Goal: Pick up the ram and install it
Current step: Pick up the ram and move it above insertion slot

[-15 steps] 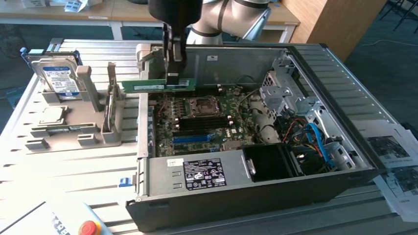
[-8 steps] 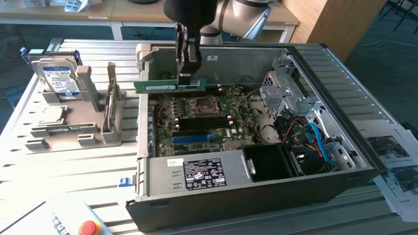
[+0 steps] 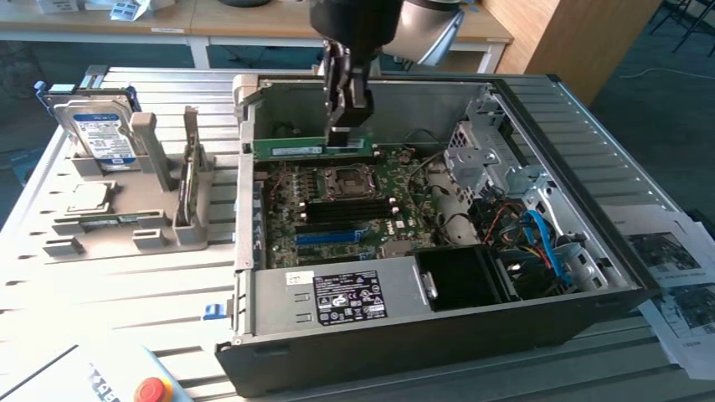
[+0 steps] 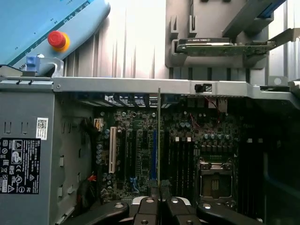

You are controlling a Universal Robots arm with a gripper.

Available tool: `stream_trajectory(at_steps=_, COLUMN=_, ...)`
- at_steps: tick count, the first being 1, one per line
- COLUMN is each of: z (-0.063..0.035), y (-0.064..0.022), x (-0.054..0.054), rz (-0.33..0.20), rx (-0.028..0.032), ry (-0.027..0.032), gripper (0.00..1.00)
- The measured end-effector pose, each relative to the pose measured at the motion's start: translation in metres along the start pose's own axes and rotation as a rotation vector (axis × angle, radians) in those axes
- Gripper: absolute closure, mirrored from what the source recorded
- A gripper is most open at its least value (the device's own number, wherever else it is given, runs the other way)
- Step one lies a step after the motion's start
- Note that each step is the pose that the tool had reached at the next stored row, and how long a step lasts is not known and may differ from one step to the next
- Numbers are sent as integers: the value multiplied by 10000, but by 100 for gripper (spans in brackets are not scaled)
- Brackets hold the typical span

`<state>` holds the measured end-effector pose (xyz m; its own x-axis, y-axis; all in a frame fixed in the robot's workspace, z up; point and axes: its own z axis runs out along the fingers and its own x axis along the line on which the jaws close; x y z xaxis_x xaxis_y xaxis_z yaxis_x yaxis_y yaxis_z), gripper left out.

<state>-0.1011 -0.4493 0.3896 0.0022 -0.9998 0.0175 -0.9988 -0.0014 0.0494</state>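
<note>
The ram (image 3: 301,149) is a thin green strip with a whitish label, held level above the far end of the motherboard (image 3: 347,205) inside the open computer case (image 3: 447,327). My gripper (image 3: 348,134) is shut on the strip's right end as the exterior view shows it. In the wrist view the ram (image 4: 159,136) appears edge-on as a thin line running out from my gripper (image 4: 159,206), alongside the board's blue slot, left of the black memory slots (image 4: 180,164).
A grey holder (image 3: 123,209) on the exterior view's left carries a silver hard drive (image 3: 99,130) and a processor (image 3: 87,197). A blue slot (image 3: 330,236) and power supply (image 3: 335,295) sit in the case. Papers (image 3: 681,276) lie at the right; a red stop button (image 3: 152,389) sits near the front.
</note>
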Motion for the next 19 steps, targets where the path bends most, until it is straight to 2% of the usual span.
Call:
stream_trajectory(at_steps=13, z=-19, y=-394, x=34, rz=-1, rx=-4, ry=0, gripper=88)
stream_trajectory(at_steps=19, z=-27, y=-547, x=43, rz=-1, rx=-4, ry=1, gripper=88)
